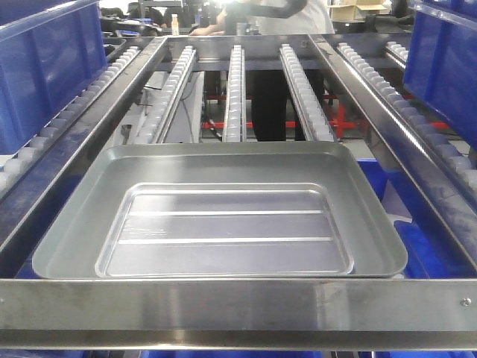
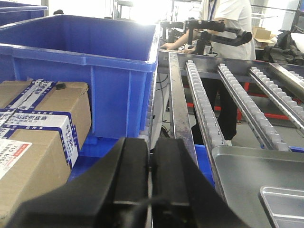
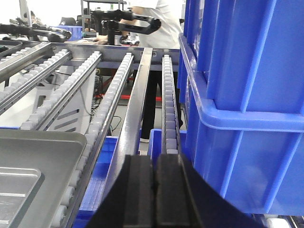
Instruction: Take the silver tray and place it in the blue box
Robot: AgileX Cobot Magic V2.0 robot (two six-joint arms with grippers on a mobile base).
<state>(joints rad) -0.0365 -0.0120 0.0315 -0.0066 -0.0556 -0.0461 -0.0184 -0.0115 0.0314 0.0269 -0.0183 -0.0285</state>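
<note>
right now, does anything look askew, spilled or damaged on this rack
Nothing stands out. The silver tray lies flat and square on the roller rack, empty, with no dents or spills visible. The blue box on the left looks intact.

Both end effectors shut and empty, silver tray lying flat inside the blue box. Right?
Not inside the blue box: the exterior front-facing view shows the silver tray lying flat on the roller conveyor rails. The left end effector and right end effector are shut and empty, as stated.
</note>
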